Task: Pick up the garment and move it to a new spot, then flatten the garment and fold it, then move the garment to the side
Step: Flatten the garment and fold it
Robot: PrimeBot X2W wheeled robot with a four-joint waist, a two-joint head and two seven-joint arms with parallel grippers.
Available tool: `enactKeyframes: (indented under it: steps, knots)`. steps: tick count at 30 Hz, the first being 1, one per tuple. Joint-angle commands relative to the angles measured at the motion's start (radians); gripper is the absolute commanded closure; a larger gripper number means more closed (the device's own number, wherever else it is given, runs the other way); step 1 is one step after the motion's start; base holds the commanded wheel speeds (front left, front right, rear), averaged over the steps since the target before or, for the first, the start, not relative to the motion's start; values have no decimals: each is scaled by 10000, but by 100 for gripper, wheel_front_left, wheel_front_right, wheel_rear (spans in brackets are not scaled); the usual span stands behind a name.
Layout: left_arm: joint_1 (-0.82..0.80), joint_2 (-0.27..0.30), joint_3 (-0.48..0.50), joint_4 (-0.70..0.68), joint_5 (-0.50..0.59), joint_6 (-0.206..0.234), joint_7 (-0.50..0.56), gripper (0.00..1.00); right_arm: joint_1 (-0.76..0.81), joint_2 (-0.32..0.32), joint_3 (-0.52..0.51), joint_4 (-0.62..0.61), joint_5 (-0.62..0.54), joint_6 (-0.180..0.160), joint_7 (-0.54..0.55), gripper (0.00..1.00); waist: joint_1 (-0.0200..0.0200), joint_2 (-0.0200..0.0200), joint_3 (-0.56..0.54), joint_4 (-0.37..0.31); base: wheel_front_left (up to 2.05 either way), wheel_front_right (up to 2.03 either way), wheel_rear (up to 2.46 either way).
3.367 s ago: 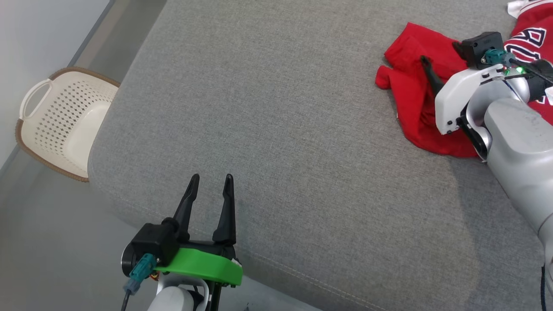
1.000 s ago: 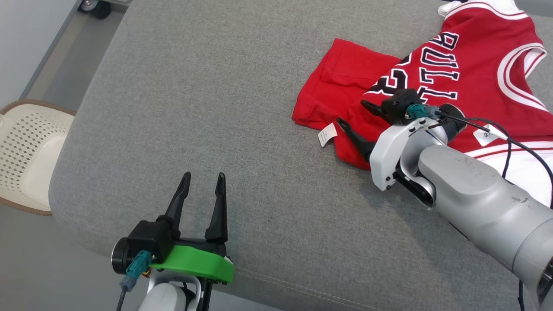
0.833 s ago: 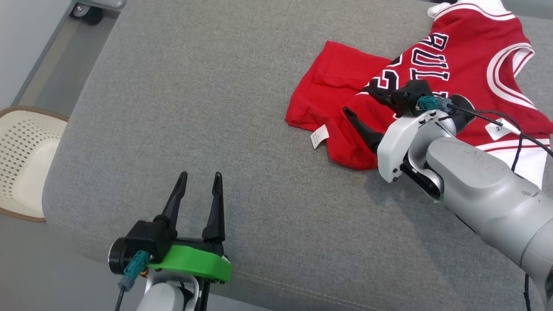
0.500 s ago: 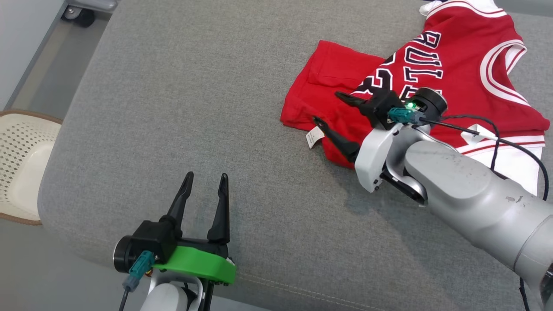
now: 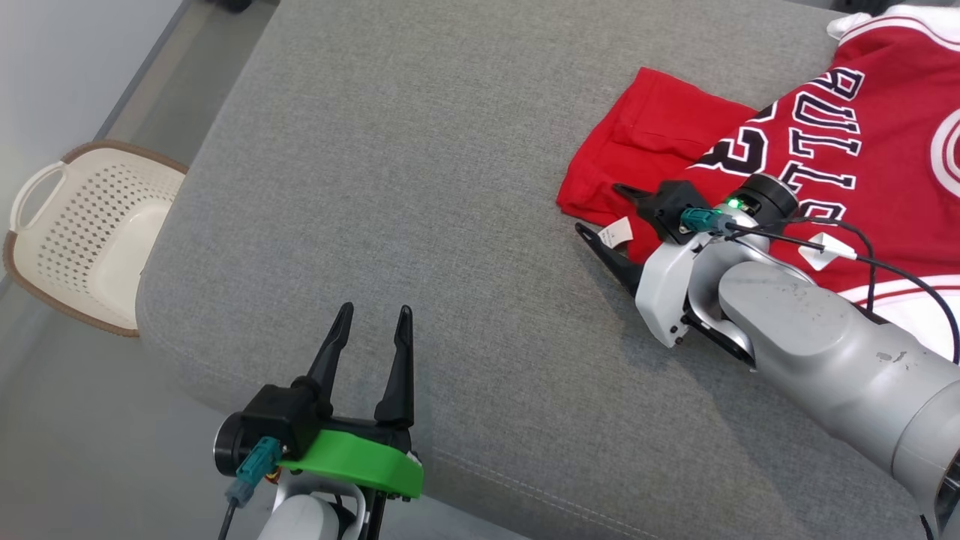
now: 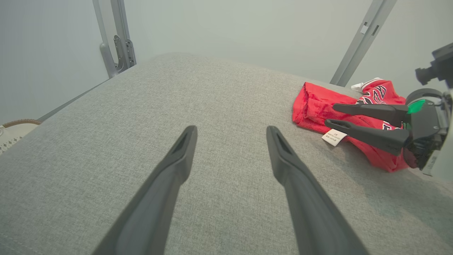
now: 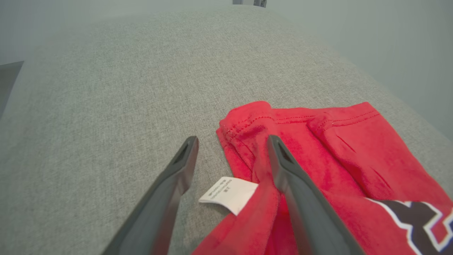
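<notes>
Far left of our left gripper [image 5: 375,309], we see a white basket [image 5: 90,225] on the floor. The gripper itself hovers over the near edge of the gray cushion [image 5: 450,150], fingers spread wide and holding nothing. To its right, our right gripper [image 5: 600,208], equally wide and empty, straddles the hem of the red jersey [image 5: 825,150], with a white tag [image 5: 619,231] lying between its fingers.

There is one red jersey garment with black-and-white lettering [image 5: 810,150], and one small white sewn-in label [image 5: 619,231] at its edge. There is one grey upholstered cushion [image 5: 420,187] and one cream perforated plastic basket with a brown rim [image 5: 45,225]. Two robot hands show, the left hand [image 5: 375,307] and the right hand [image 5: 600,208], each with two long dark fingers.
</notes>
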Motion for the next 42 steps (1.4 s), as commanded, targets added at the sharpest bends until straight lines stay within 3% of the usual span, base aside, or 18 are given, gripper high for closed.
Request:
enactKeyframes:
  steps: [1, 7, 9, 12, 14, 16, 17, 18, 26, 35, 42]
  knots:
    - [-16, 6, -49, -7, -82, 39, -19, 0, -89, -44, 39, 207, -90, -16, 5, 0, 0, 99, 49, 325, 0, 0, 0]
    - [-3, 5, -188, -56, -191, 96, -19, 0, -320, 39, 71, 1025, -464, -16, 185, 0, 0, 99, 136, 596, 0, 0, 0]
    - [22, 6, -213, -68, -212, 111, -19, 0, -365, 157, 77, 1280, -404, -16, 168, 13, 0, 99, 151, 644, 0, 0, 0]
    - [28, 6, -248, -75, -243, 127, -19, 0, -406, 245, 81, 1590, -342, -16, 219, 53, 0, 99, 184, 702, 0, 0, 0]
    - [-4, 6, -262, -82, -258, 127, -19, 0, -529, 253, 78, 1877, -288, -17, 213, 63, 0, 99, 226, 734, 0, 0, 0]
    - [-53, 6, -274, -91, -254, 135, -19, 0, -590, 348, 78, 2088, -232, -17, 203, 84, 0, 99, 268, 756, 0, 0, 0]
    - [-53, 6, -274, -91, -254, 135, -19, 0, -590, 348, 78, 2088, -232, -17, 203, 84, 0, 99, 268, 756, 0, 0, 0]
    - [-83, 6, -283, -84, -258, 138, -19, 0, -659, 402, 80, 2293, -219, -16, 181, 100, 0, 99, 304, 777, 0, 0, 0]
    - [-119, 6, -221, -61, -238, 188, -19, 0, -858, 524, -15, 2336, 76, -17, 4, 100, 0, 99, 315, 722, 0, 0, 0]
    - [111, 6, 114, -90, 1, 154, -19, 0, -246, 81, -50, -339, 75, -16, -30, 100, 0, 99, 36, 145, 0, 0, 0]
    - [-107, 6, 163, -42, 215, 13, -19, 0, 597, 291, 73, -1710, 179, -16, 431, 100, 0, 99, 68, -199, 0, 0, 0]
